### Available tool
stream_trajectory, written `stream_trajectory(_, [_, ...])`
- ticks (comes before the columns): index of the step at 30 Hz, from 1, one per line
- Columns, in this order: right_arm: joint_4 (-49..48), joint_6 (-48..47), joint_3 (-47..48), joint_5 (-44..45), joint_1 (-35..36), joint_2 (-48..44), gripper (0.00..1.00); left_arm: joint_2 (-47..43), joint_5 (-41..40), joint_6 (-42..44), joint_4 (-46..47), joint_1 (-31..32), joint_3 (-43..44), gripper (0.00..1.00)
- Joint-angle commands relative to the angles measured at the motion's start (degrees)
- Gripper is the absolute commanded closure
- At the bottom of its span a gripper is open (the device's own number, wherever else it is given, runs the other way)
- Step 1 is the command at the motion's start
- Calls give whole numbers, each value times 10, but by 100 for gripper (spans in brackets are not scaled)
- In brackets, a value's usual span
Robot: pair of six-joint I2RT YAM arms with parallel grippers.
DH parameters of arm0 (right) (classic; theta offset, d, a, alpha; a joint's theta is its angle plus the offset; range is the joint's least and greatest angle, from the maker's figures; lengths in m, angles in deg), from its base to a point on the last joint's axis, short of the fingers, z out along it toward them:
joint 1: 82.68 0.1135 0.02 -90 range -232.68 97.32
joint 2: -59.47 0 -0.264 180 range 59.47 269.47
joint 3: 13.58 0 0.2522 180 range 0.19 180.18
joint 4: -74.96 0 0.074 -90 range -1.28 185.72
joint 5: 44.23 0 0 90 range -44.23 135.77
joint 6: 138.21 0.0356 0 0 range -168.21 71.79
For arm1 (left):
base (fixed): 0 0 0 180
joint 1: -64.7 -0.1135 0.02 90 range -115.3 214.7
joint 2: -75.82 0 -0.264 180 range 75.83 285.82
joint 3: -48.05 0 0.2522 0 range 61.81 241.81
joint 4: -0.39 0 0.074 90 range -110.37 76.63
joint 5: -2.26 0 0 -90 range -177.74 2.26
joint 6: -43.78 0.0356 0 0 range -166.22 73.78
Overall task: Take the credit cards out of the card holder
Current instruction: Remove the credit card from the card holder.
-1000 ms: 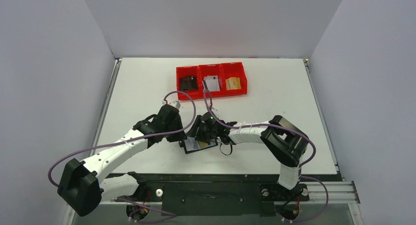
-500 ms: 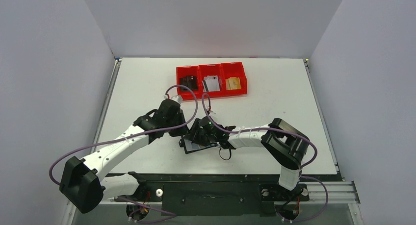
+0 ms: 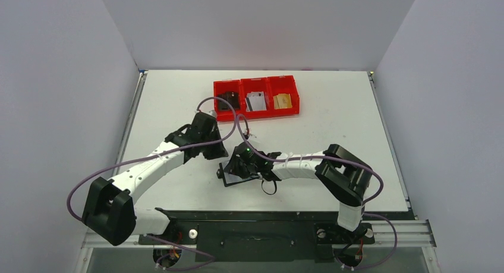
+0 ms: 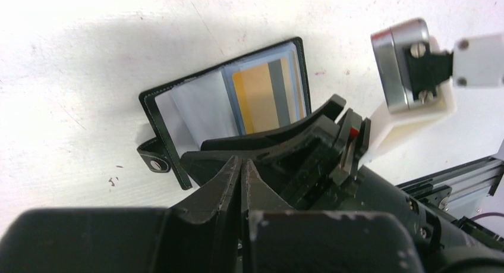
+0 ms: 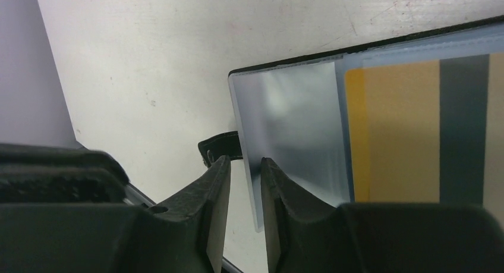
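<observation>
A matte white table (image 3: 333, 124), scuffed with faint dark specks, sat between plain grey walls (image 3: 255, 23), with three red bins (image 3: 257, 114) toward its far edge. The card holder (image 4: 163, 127) lay open flat near the front middle, a gold credit card (image 5: 404, 130) in its clear sleeve (image 5: 291, 124). The right gripper (image 5: 245, 163) straddled the sleeve's edge, fingers narrowly apart; I cannot tell whether it pinched. The left gripper (image 4: 241, 166) hung nearby, pressed together and empty.

At 6 o'clock, black two-finger gripper (image 5: 245, 163), jaws narrowly apart astride the left edge of a glossy clear plastic sleeve (image 5: 288, 118), thin-rimmed black folding card holder (image 5: 356, 47) around it, gold rectangular card with a dark grey stripe (image 5: 404, 130) inside toward 3 o'clock, small black strap tab (image 5: 219, 147) at centre, scuffed white tabletop (image 5: 148, 59) toward 11 o'clock.
</observation>
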Motion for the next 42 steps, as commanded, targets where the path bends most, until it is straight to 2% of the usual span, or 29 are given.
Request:
stream_trajectory(1, [18,-23,26,16,6,16,78,14,36,-14,32,-40,27,100])
stream_trajectory(7, [40,-32,45,10,6,44,91,54,66,-16,55,-70,33,100])
stream_trajectory(14, [36,-42,43,12,8,44,95,123,100,-15,88,-70,32,100])
stream_trajectory(18, [16,-55,26,17,10,11,91,153,102,-15,96,-69,30,100])
stream_trajectory(21, [9,-64,15,43,11,-17,85,169,113,-15,110,-66,22,100])
stream_trajectory(28, [9,-75,11,59,12,-41,85,204,120,0,103,-58,12,100])
stream_trajectory(35, [63,-98,-1,99,12,-90,82,200,128,10,111,-58,-12,100])
stream_trajectory(40, [122,-110,-9,149,10,-138,67,181,147,22,122,-54,-26,96])
stream_trajectory(42, [158,-117,-4,171,5,-141,65,171,155,26,128,-50,-30,93])
